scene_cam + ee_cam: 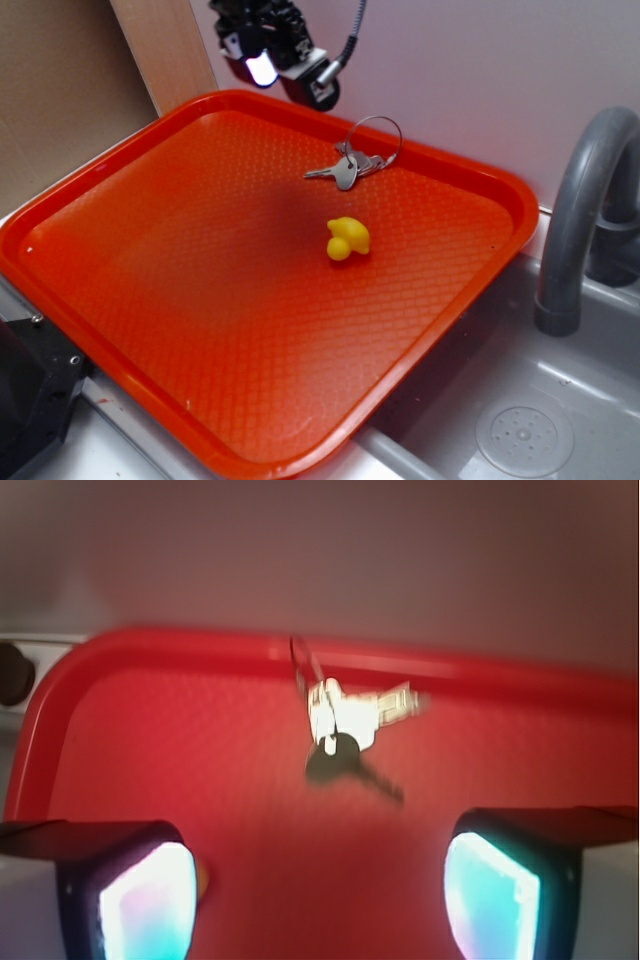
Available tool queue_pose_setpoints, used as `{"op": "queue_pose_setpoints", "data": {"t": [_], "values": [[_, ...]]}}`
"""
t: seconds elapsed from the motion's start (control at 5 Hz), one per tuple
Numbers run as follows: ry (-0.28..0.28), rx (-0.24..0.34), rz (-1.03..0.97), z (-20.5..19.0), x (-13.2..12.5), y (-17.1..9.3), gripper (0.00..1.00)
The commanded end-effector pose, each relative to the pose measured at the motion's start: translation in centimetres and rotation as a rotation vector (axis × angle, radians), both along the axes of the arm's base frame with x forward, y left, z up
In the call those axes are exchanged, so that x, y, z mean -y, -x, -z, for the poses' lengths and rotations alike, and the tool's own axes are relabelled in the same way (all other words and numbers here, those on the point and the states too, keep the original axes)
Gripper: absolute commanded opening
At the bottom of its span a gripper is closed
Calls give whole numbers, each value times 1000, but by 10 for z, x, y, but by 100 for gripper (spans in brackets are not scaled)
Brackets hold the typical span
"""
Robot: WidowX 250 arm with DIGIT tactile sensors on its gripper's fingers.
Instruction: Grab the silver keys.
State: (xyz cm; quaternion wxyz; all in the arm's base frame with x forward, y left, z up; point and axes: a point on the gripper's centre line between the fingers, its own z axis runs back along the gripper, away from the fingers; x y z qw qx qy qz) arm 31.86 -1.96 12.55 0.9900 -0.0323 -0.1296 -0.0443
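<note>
The silver keys (350, 166) lie flat on a thin wire ring near the far rim of the orange tray (150, 300). My gripper (283, 72) hovers above the tray's far edge, to the left of the keys, and stands open with nothing between its fingers. In the wrist view the keys (345, 720) sit ahead of and between the two glowing finger pads (150, 905), apart from them, with my gripper (320, 900) well short of the bunch. The image there is blurred.
A small yellow toy (347, 238) rests on the tray, nearer the front than the keys. A grey sink (520, 420) with a curved grey faucet (575, 230) lies to the right. A wall stands right behind the tray.
</note>
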Motion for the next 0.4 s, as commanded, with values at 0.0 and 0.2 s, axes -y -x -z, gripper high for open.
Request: {"op": "queue_pose_setpoints", "data": {"t": [0.0,0.2], "values": [[0,33,122,18,12,-27,100],[-78,100,81,40,11,-41,100]]}}
